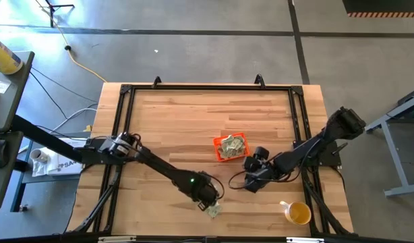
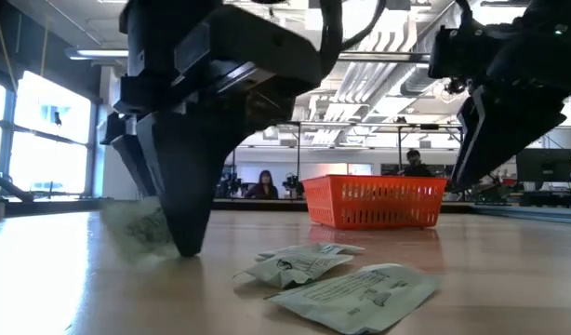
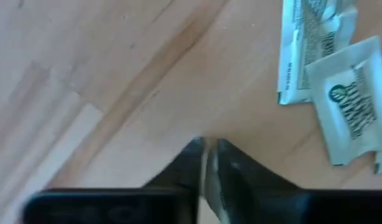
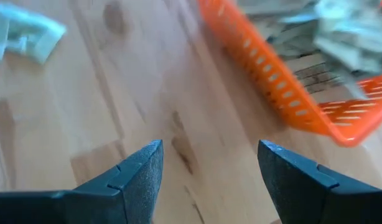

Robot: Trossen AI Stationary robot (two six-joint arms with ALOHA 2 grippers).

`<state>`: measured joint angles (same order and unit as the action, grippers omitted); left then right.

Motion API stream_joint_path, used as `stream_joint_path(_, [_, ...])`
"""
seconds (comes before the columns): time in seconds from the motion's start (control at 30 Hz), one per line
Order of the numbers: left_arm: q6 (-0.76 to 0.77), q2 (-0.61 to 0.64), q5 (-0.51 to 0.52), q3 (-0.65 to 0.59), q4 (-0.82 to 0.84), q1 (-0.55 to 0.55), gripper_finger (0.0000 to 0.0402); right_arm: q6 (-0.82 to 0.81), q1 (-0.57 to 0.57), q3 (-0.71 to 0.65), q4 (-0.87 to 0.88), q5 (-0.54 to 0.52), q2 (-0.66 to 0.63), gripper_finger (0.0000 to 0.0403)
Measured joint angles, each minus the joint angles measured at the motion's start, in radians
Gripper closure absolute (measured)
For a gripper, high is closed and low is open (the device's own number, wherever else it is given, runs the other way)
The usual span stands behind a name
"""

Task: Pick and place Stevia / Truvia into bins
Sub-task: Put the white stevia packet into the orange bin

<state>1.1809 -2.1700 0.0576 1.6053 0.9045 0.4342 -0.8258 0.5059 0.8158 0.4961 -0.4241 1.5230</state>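
We saw the left gripper (image 3: 206, 163) at the lower middle of the left wrist frame with its two dark fingers (image 3: 186, 163) drawn nearly together, a thin pale edge showing in the narrow slit between them; whether that edge was a packet we could not tell. In the low view the same gripper (image 2: 185, 244) stood at the left of the frame, tips down on the wooden table (image 2: 509, 270), with a blurred pale packet (image 2: 137, 228) just beside it at its left. Two more loose packets (image 3: 331, 74) lay flat and overlapping at the upper right of the left wrist frame, apart from the fingers; in the low view they (image 2: 346, 284) lay at the lower centre. From above, the left gripper (image 1: 208, 197) sat at the lower centre of the frame with pale paper (image 1: 214, 210) just below it.

The right gripper (image 4: 206, 168) had its jaws spread wide over bare wood, holding nothing. From above it (image 1: 251, 177) hung just beside the orange bin (image 1: 219, 152), at the bin's lower right. The bin (image 4: 284, 93) filled the upper right of the right wrist frame, with many Stevia packets (image 4: 340, 37) heaped inside; in the high view that heap (image 1: 232, 144) lay right of centre. A yellow cup (image 1: 298, 213) stood at the lower right of the table.
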Motion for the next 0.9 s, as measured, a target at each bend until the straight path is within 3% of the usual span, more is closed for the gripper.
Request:
stream_joint_path(0.13, [-0.146,0.024,0.048,0.019,0.116,-0.055,0.0379,-0.097,0.055,0.010,0.016,-0.146,-0.039,0.0151])
stream_joint_path(0.23, [-0.250,0.073,0.108,0.072,0.168,-0.131,0.0377,-0.203,0.095,0.032,0.097,-0.278,-0.086,0.0151])
stream_joint_path(0.33, [-0.356,0.119,0.143,0.130,0.215,-0.212,0.0361,-0.289,0.118,0.050,0.213,-0.344,-0.131,0.0151])
stream_joint_path(0.5, [-0.600,0.133,0.210,0.268,0.102,-0.340,0.0380,-0.335,0.123,0.053,0.314,-0.325,-0.164,0.0151])
stream_joint_path(0.67, [-0.776,0.122,0.158,0.291,-0.143,-0.432,0.0371,-0.357,0.123,0.053,0.334,-0.303,-0.162,0.0151])
stream_joint_path(0.8, [-0.857,0.086,0.078,0.289,-0.179,-0.479,0.0340,-0.363,0.123,0.053,0.336,-0.303,-0.162,0.0151])
stream_joint_path(0.9, [-0.932,0.043,0.056,0.279,-0.180,-0.491,0.0340,-0.363,0.123,0.053,0.343,-0.304,-0.162,0.0151])
